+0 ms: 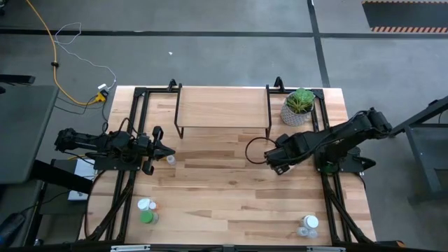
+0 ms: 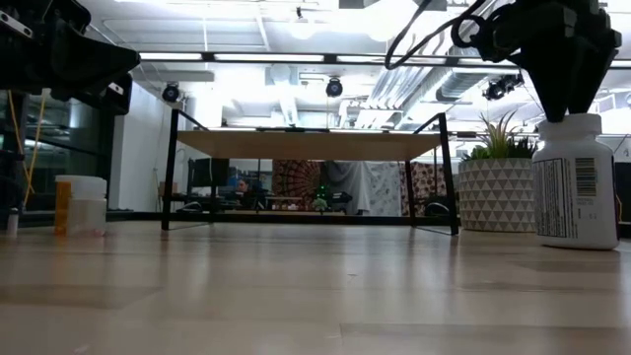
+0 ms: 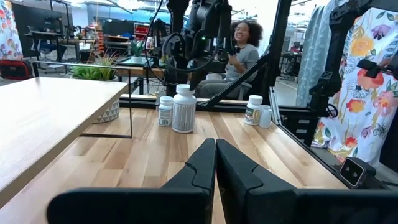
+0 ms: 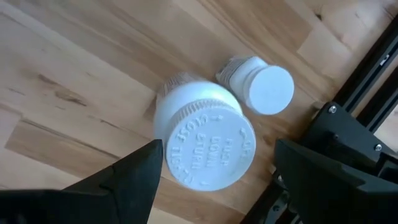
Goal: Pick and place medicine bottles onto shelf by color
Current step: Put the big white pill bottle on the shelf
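Note:
A large white medicine bottle (image 4: 205, 140) stands upright on the table (image 1: 231, 189), with a smaller white-capped bottle (image 4: 261, 84) beside it. My right gripper (image 4: 217, 149) is open above the large bottle (image 2: 572, 182), one finger on either side of its cap. In the high view the right gripper (image 1: 278, 166) hides both bottles. My left gripper (image 3: 216, 146) is shut and hangs above the table at its left side (image 1: 168, 150), near a small orange bottle (image 2: 79, 204). The shelf (image 1: 222, 108) stands on its legs at the far edge, its top bare. My right gripper comes from above, pointing down, with its fingers on either side of the large bottle's cap (image 4: 186, 106). Gaps show beside the cap in the wrist view, and I cannot tell whether a finger touches it. The bottle stands upright on the table.
A potted plant (image 1: 299, 105) stands at the far right, beside the shelf. Bottles, one of them green, stand near the near-left corner (image 1: 145, 210), and white ones near the near-right corner (image 1: 308, 225). Black frame rails run along both sides of the table. A person sits beyond the table's right side (image 3: 239, 53).

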Controlling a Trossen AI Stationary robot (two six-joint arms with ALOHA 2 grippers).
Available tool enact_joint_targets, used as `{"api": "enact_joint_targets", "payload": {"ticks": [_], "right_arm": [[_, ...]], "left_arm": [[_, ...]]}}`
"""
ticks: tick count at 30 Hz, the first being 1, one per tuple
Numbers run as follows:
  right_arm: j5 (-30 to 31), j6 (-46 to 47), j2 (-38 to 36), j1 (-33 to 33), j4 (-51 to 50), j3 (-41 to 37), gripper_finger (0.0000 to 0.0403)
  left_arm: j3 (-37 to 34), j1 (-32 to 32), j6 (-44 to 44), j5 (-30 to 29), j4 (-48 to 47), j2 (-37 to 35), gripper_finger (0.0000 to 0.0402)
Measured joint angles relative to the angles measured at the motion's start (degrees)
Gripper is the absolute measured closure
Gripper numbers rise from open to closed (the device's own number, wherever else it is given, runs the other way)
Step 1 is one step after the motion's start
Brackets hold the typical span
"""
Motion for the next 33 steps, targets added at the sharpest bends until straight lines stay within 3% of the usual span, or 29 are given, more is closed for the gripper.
{"api": "enact_joint_targets", "payload": {"ticks": [7,21,27,33], "right_arm": [[-0.30,-4.82,-1.79,-3.35,0.92,0.00,0.0103],[-0.13,-4.48,-7.64,-3.66,2.30,-0.07,0.0103],[-2.67,-0.78,-14.56,-1.88,11.77,-9.81,0.0103],[0.03,2.64,-22.13,0.78,17.77,-13.90,0.0103]], "left_arm": [[0.01,0.00,-1.34,0.19,0.02,0.00,0.0398],[0.00,0.00,-1.34,0.17,0.02,0.00,0.0398],[0.01,0.00,-1.36,0.17,0.02,0.00,0.0398],[0.01,0.00,-1.34,0.17,0.00,0.00,0.0398]]}}
